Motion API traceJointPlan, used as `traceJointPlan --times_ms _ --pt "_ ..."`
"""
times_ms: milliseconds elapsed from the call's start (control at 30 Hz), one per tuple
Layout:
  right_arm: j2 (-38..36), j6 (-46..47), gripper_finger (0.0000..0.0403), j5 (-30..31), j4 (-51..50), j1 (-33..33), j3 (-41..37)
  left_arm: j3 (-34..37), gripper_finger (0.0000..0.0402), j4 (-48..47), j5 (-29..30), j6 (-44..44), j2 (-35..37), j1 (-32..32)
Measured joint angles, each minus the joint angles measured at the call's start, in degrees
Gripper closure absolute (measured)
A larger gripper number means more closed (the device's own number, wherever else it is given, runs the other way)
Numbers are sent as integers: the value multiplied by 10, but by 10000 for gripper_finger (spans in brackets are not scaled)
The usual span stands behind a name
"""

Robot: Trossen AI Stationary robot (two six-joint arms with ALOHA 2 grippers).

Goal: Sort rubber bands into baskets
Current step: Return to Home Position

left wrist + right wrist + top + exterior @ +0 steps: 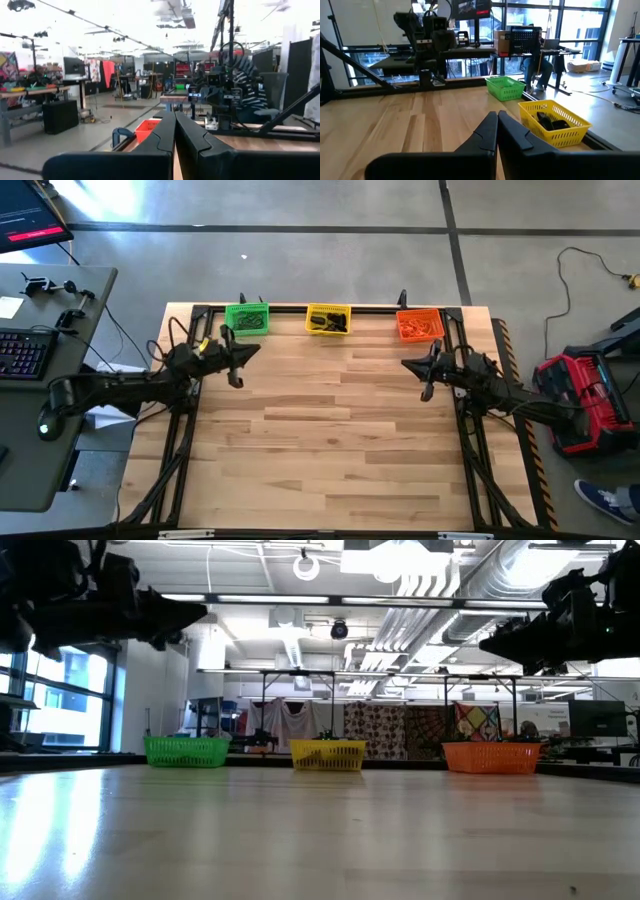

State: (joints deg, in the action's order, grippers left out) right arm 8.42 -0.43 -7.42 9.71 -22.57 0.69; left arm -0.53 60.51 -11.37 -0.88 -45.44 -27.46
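The left gripper (175, 117) and right gripper (497, 116) hang above the table, each with its 2 fingers pressed together on nothing. Ahead of the right fingers sit the yellow basket (561, 134), holding black rubber bands (551, 121), and the green basket (502, 93). The orange basket (147, 131) lies beyond the left fingers.

Grey concrete floor (300, 270), side desk (90, 305) with keyboard (22, 352), tall windows (580, 20), ceiling ducts (510, 570)

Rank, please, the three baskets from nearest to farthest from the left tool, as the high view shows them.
1. Green basket: left end of the row, just beyond the left tool.
2. Yellow basket: middle of the row.
3. Orange basket: right end, farthest across.
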Motion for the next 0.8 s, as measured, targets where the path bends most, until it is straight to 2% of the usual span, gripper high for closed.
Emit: traceJointPlan --times_ms 200,333,500,700,800 --pt "-50 5 403 9 -51 -1 0 -2 401 -110 4 15 96 -1" --pt "-85 3 403 29 -87 0 0 -2 401 -197 41 25 171 -1" --pt "-83 -6 403 49 -92 -1 1 -2 401 -326 76 24 278 -2" --pt "-84 -6 403 51 -91 -1 1 -2 401 -464 123 29 445 -4" --pt "-84 -13 403 56 -92 -4 1 -1 401 -482 136 28 452 -10"
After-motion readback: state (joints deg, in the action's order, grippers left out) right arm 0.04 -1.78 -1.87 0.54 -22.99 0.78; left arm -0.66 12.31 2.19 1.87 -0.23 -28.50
